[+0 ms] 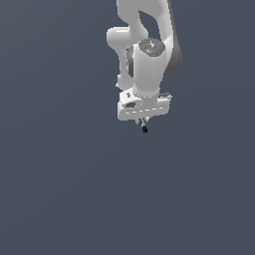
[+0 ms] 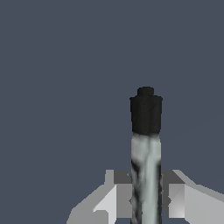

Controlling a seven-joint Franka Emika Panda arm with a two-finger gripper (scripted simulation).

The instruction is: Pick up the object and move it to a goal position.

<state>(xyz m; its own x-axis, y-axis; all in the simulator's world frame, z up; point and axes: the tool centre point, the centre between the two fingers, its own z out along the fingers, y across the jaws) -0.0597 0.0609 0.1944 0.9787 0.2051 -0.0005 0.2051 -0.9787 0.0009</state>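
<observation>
The arm [image 1: 147,60] looks like smooth white plastic with a soft sheen, a darker grey band along one side. The rod [image 2: 146,175] has a mottled, greyish, metal-like shaft and a matt black tip. The ground [image 1: 60,189] is flat, matt slate-blue.

The arm [image 1: 149,30] runs off the exterior view's top edge. The rod [image 2: 146,153] is tiny there; the wrist view crops its shaft end and the tool [image 2: 146,199].
</observation>
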